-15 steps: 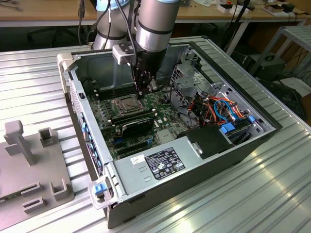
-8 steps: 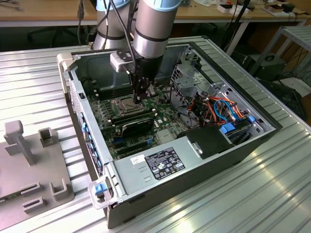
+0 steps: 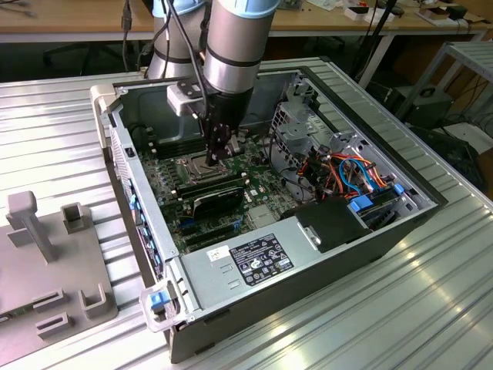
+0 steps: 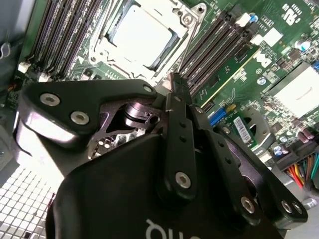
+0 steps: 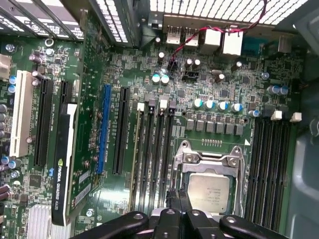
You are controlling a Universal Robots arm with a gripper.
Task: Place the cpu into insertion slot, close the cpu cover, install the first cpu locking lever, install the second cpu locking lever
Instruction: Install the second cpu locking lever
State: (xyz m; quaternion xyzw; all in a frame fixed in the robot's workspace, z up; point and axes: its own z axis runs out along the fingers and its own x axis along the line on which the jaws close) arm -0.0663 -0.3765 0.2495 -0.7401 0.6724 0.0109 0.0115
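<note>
Hidden in the exterior view by the arm: the right part of the insertion slot (image 3: 192, 166), seen there as a small silver patch on the green motherboard (image 3: 231, 185) inside the open computer case (image 3: 370, 231). Cut off in both wrist views: the body of the gripper (image 5: 178, 199), with its black links filling the near edge of each picture.

Reaching straight down into the case from above, wrist vertical, gripper (image 3: 218, 154) low over the board, just to the exterior view's right of the socket. Fingers (image 4: 175, 87) pressed together, thin tips side by side with no gap visible and nothing seen between them; tips right at the socket's edge, perhaps touching a thin metal lever there, hard to make out.

Seated flat in the insertion slot (image 5: 209, 186): the cpu (image 5: 208, 193), silvery-tan square top, pale and plain in the second wrist view (image 4: 141, 36). Lying down over it: the cpu cover (image 5: 212, 162), a thin silver frame around the chip with screws at its corners, also seen in the second wrist view (image 4: 187, 22). On both sides of the socket: long black memory slots (image 5: 269, 164), empty-looking.
</note>
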